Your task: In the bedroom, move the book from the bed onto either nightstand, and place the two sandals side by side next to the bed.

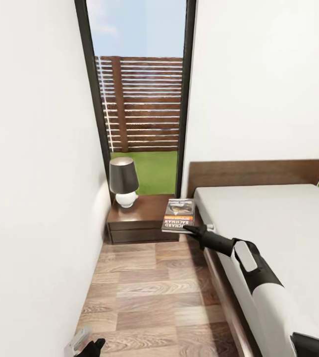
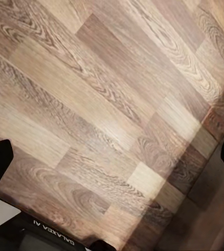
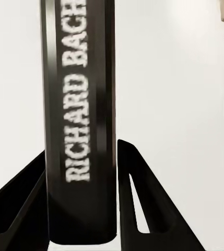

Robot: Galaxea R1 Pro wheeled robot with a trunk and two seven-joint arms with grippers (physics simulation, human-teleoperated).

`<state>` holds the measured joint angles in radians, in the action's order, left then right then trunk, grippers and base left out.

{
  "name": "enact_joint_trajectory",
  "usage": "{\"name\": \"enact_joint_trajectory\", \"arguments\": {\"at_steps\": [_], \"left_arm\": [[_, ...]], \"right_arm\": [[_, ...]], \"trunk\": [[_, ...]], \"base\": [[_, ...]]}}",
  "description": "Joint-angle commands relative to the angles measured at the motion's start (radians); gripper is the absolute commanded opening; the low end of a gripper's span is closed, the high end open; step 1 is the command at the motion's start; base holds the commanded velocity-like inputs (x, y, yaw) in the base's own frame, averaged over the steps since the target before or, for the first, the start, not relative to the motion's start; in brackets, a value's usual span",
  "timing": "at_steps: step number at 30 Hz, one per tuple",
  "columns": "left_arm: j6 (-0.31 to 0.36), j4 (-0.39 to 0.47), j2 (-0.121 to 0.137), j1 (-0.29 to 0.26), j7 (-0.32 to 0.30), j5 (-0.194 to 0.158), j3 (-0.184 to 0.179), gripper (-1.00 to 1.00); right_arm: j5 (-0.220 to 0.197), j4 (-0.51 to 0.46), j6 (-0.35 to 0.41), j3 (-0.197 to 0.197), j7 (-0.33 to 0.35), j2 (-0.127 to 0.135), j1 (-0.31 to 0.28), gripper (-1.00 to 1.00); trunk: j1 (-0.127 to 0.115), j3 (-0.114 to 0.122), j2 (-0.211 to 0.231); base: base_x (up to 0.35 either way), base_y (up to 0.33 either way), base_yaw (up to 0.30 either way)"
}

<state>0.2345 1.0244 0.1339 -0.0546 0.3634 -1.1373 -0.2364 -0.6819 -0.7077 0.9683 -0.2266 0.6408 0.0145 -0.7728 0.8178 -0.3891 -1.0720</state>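
My right gripper [image 1: 191, 228] is shut on the book [image 1: 179, 215], a thin paperback with a dark cover, an orange band and white lettering. The book hangs over the right edge of the nightstand [image 1: 138, 221], close to the corner of the bed [image 1: 278, 223]. In the right wrist view its spine [image 3: 80, 120] stands between the two black fingers [image 3: 143, 198] against the white wall. My left gripper [image 2: 112, 162] is low over the wooden floor, open and holding nothing; it also shows at the bottom edge of the head view [image 1: 92, 348]. The sandals are out of view.
A lamp [image 1: 124, 181] with a dark shade and white base stands on the left part of the nightstand top. A narrow strip of wooden floor [image 1: 149, 287] runs between the white wall [image 1: 35, 198] and the bed frame. A tall window [image 1: 142, 99] rises behind the nightstand.
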Motion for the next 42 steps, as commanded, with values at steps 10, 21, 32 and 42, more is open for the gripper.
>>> {"name": "enact_joint_trajectory", "arguments": {"at_steps": [10,21,32,42], "left_arm": [[0.0,0.002,0.001,-0.001,0.006,-0.007,-0.003,1.0],[0.0,0.002,0.001,-0.001,0.007,-0.007,-0.003,1.0],[0.0,0.002,0.0,-0.001,0.008,-0.007,-0.003,1.0],[0.0,0.002,0.001,-0.001,0.007,-0.007,-0.003,1.0]], "right_arm": [[0.255,0.073,-0.054,-0.001,0.012,0.0,-0.066,-1.0],[0.321,0.092,-0.073,0.001,0.02,-0.009,-0.072,-1.0],[0.331,0.072,-0.038,0.021,0.017,-0.015,-0.066,-1.0],[0.33,0.034,-0.039,0.155,0.017,-0.015,-0.059,-1.0]], "trunk": [[0.001,-0.001,-0.001],[0.001,-0.001,-0.001],[0.001,-0.001,-0.001],[0.001,-0.001,-0.001]], "base": [[0.329,0.0,0.0],[0.329,0.0,0.0],[0.329,0.0,0.0],[0.329,0.0,0.0]]}}
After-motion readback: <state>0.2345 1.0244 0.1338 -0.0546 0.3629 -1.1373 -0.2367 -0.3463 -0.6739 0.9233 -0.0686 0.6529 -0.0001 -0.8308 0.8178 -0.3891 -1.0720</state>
